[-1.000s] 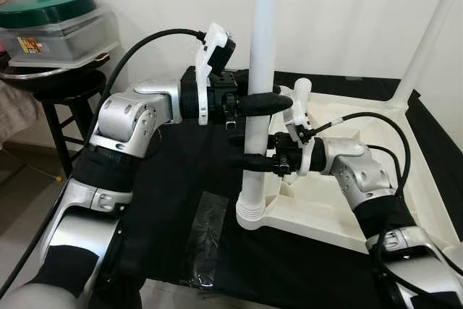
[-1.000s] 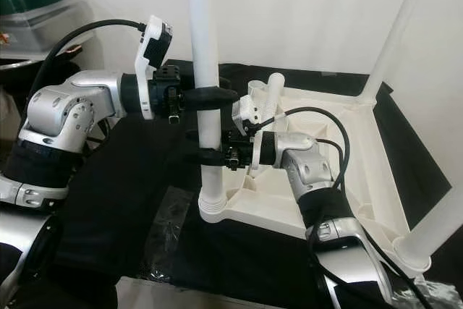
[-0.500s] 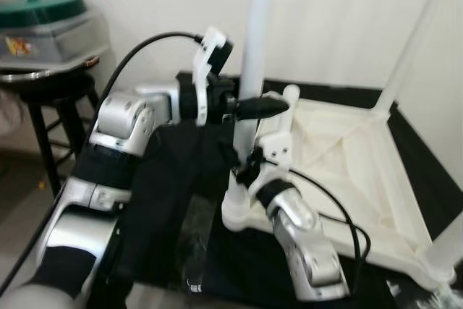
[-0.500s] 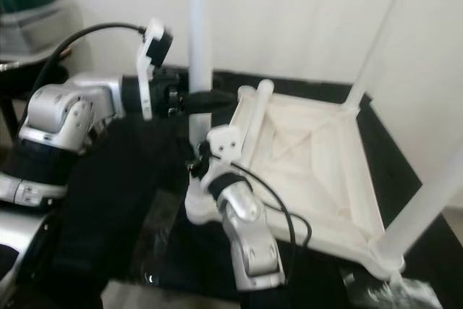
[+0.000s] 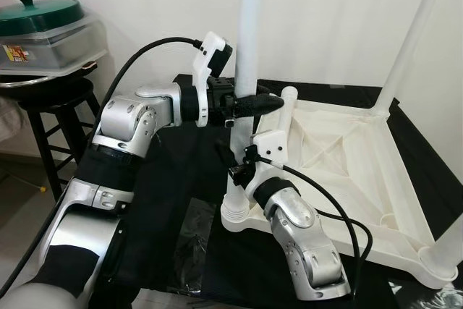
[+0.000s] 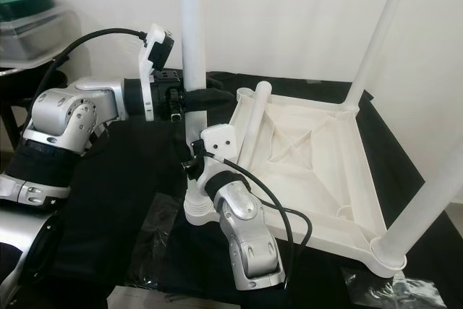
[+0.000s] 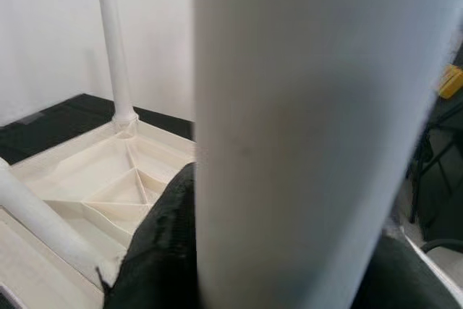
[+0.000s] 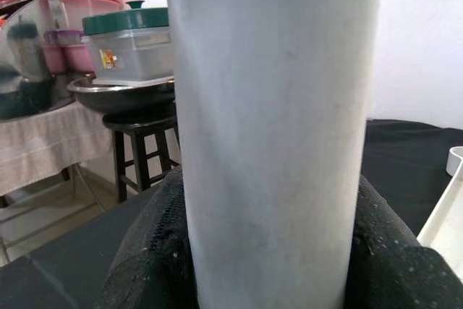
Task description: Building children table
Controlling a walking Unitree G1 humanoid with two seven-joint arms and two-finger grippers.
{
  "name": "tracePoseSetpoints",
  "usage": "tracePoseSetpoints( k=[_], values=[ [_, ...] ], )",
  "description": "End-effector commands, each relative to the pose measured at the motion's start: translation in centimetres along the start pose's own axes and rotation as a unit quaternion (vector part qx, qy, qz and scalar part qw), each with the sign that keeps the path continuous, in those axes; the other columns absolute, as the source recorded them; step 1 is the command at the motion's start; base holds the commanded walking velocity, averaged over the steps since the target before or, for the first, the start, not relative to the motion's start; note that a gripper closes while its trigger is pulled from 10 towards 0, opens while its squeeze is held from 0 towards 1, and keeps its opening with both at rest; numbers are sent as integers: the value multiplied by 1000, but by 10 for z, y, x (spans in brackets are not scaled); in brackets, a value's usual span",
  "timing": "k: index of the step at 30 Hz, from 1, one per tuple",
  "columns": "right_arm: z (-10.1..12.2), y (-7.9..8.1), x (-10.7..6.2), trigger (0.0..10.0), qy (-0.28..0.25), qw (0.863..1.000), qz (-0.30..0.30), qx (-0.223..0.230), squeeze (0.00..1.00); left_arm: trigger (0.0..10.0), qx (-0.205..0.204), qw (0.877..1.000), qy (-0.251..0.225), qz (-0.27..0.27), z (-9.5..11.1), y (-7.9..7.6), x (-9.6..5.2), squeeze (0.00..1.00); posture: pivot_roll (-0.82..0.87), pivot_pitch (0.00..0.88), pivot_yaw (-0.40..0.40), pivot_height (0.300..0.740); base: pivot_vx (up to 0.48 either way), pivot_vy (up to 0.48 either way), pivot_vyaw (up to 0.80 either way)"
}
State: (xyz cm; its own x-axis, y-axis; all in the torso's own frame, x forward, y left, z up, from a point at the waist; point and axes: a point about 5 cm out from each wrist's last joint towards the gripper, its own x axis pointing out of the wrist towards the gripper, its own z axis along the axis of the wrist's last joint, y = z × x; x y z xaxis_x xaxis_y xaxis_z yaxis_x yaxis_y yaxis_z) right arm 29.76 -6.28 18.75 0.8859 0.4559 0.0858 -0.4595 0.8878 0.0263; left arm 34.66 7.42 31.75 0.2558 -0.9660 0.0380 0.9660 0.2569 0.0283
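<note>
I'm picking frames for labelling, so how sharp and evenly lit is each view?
Left and right eye views: sharp, evenly lit, no motion blur. Left wrist view: the white table leg is so close it looks soft; the tabletop behind is clearer. Right wrist view: leg close and slightly soft, stool behind readable.

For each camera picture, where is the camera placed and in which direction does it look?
Left eye view: on the head, looking forward and down at the upturned white table; both silver arms show.
Right eye view: same scene, slightly shifted.
Left wrist view: along the left gripper, onto the white leg.
Right wrist view: along the right gripper, facing the stool.
Both wrist views share that leg.
</note>
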Motion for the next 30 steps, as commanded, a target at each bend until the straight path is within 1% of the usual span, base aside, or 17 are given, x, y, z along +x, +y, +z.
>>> tracePoseSetpoints(
  k=[1,3,4,7,8,9,10,11,12,13,14,15,16,17,20,24,30],
  values=[
    [-28,-6,-2,0,76,997,-13,20,0,0,-4,1000,10,-22,-2,-4,5,0,42,0,-8,740,0,0,0],
    [-24,-7,-1,0,68,997,-1,21,0,0,-4,1000,9,-24,-1,-4,5,0,37,0,-10,740,0,0,0],
    [-17,-12,3,10000,54,998,17,8,0,0,-3,1000,8,-26,-2,-5,5,0,31,0,-13,740,0,0,0],
    [-17,-12,3,10000,54,998,17,8,0,0,-3,1000,8,-26,-2,-5,5,0,31,0,-13,740,0,0,0],
    [-6,-19,6,10000,31,998,62,6,27,0,-3,1000,9,-27,-3,-5,6,0,34,0,-14,740,0,0,0],
    [-6,-19,6,10000,31,998,62,6,27,0,-3,1000,9,-27,-3,-5,6,0,34,0,-14,740,0,0,0],
    [6,-27,7,10000,12,990,141,-1,1000,0,-2,1000,10,-28,-3,-5,6,0,37,0,-12,740,0,0,0],
    [6,-27,7,10000,12,990,141,-1,1000,0,-2,1000,10,-28,-3,-5,6,0,37,0,-12,740,0,0,0],
    [17,-35,6,10000,-1,978,206,-16,1000,0,0,1000,11,-29,-3,-6,5,0,37,0,-12,740,0,0,0],
    [17,-35,6,10000,-1,978,206,-16,1000,0,0,1000,11,-29,-3,-6,5,0,37,0,-12,740,0,0,0],
    [25,-47,5,10000,-6,965,260,-40,1000,0,3,999,12,-30,-1,-5,5,0,39,0,-9,740,0,0,0],
    [25,-47,5,10000,-6,965,260,-40,1000,0,3,999,12,-30,-1,-5,5,0,39,0,-9,740,0,0,0],
    [30,-61,6,10000,3,954,294,-63,1000,0,5,999,13,-32,0,-5,5,0,39,0,-7,740,0,0,0],
    [34,-71,7,10000,12,947,312,-81,0,0,6,999,13,-33,1,-6,5,0,39,0,-7,740,0,0,0],
    [40,-87,14,10000,21,943,318,-96,0,0,8,999,13,-36,1,-6,6,0,43,0,-7,740,0,0,0],
    [43,-91,18,10000,23,941,326,-92,0,0,8,999,13,-37,1,-7,6,0,46,0,-7,740,0,0,0],
    [41,-94,27,10000,35,927,367,-67,0,0,11,999,18,-42,2,-8,5,0,58,0,-2,740,0,0,0]
  ],
)
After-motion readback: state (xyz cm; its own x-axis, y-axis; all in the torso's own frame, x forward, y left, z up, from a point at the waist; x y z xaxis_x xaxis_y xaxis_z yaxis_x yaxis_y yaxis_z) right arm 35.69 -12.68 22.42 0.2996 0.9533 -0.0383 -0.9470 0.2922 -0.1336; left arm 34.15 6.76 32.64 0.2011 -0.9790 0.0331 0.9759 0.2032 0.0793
